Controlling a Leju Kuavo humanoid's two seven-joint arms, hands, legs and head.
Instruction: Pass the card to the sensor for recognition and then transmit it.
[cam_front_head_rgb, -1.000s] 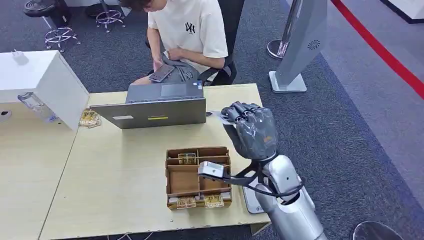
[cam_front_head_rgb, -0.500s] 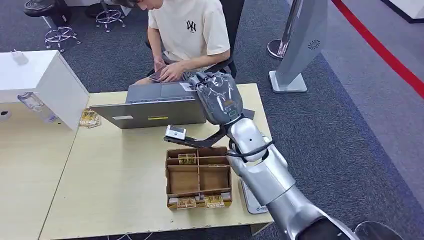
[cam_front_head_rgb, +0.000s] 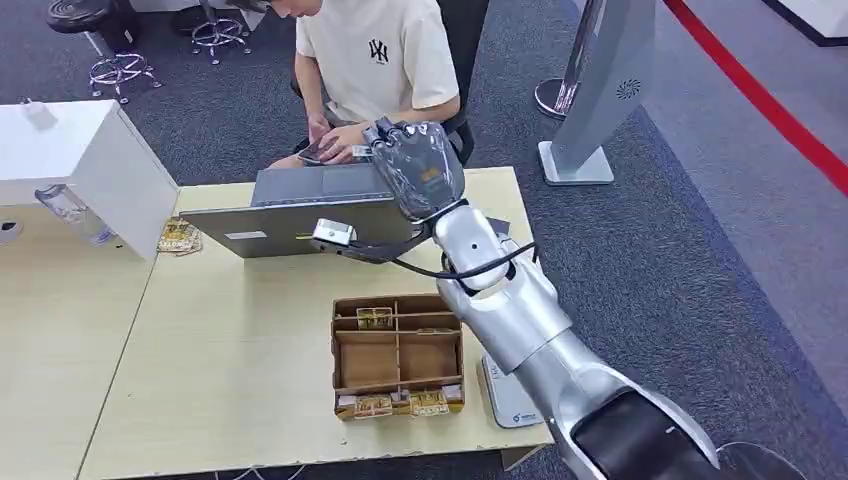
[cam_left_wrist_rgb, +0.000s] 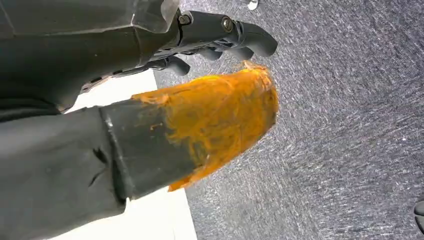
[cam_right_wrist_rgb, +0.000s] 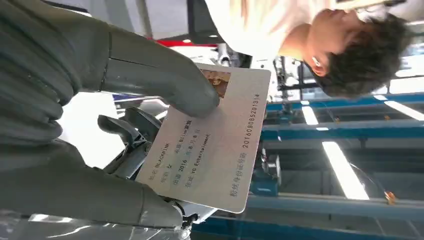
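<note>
A: On your left you see the light wooden table, with a grey laptop at its far edge and a brown cardboard compartment tray nearer the robot.

B: And the left robot hand?

A: Your left wrist view shows it over grey carpet, dark fingers curled in with nothing in them, its thumb coated orange.

B: Where is the card?

A: The right robot hand is raised beyond the laptop, just in front of the seated person in the cream T-shirt. In your right wrist view the thick grey thumb pinches the pale printed ID card against the fingers beneath it.
</note>
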